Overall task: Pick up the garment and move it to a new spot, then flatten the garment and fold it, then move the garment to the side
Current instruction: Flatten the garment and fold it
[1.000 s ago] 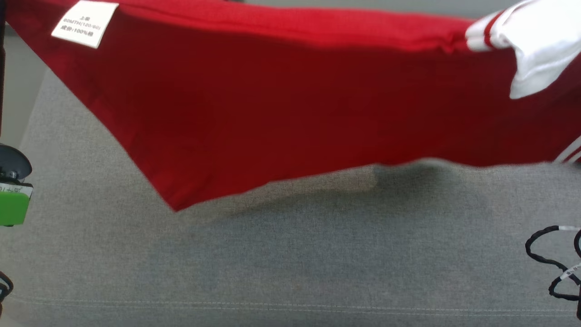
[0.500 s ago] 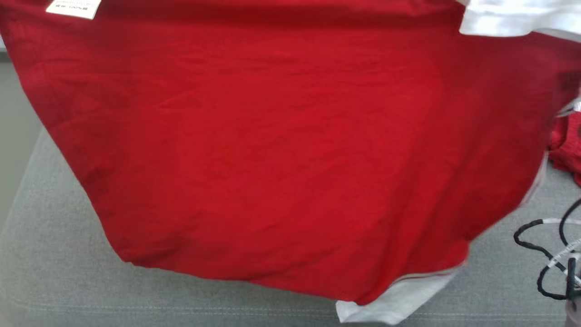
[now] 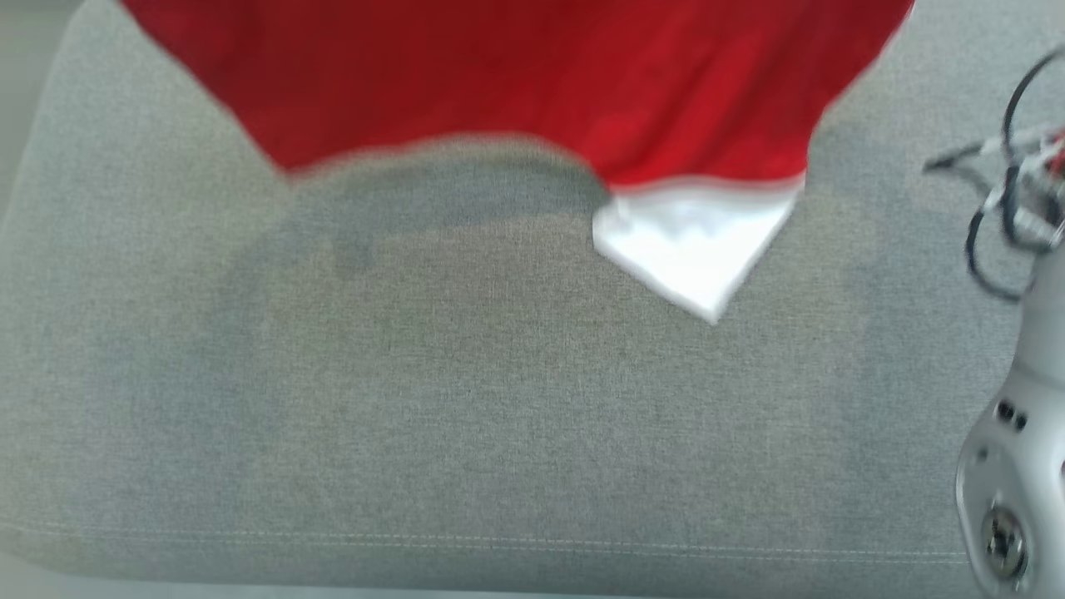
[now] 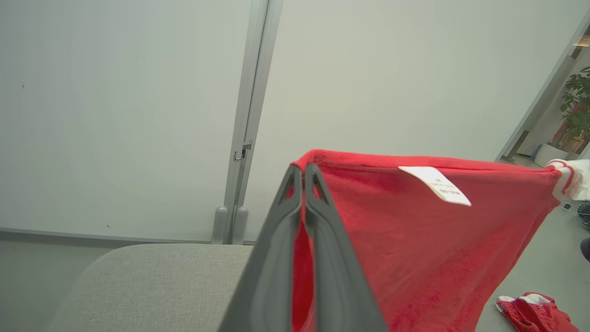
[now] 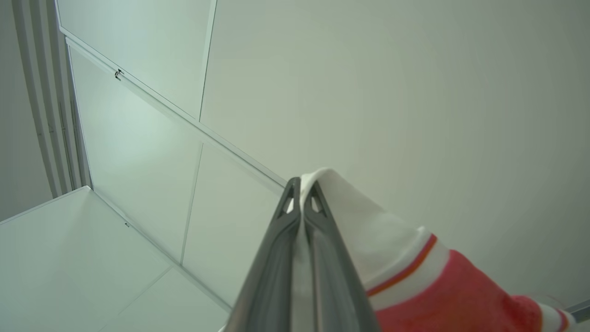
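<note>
L end effector [image 4: 303,173] pinched tight on red edge of garment [image 4: 415,240]; R end effector [image 5: 302,184] pinched on its white cuff [image 5: 368,221], prob. a sleeve.

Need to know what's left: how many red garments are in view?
2. The red cloth garment with white sleeves hangs above the grey fabric cushion; a crumpled red-and-white garment lies at the left wrist view's lower right. Others may be hidden behind the hanging one.

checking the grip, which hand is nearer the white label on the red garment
Left. The left hand pinches the garment near the label; the right hand grips its white cuff at the far end.
</note>
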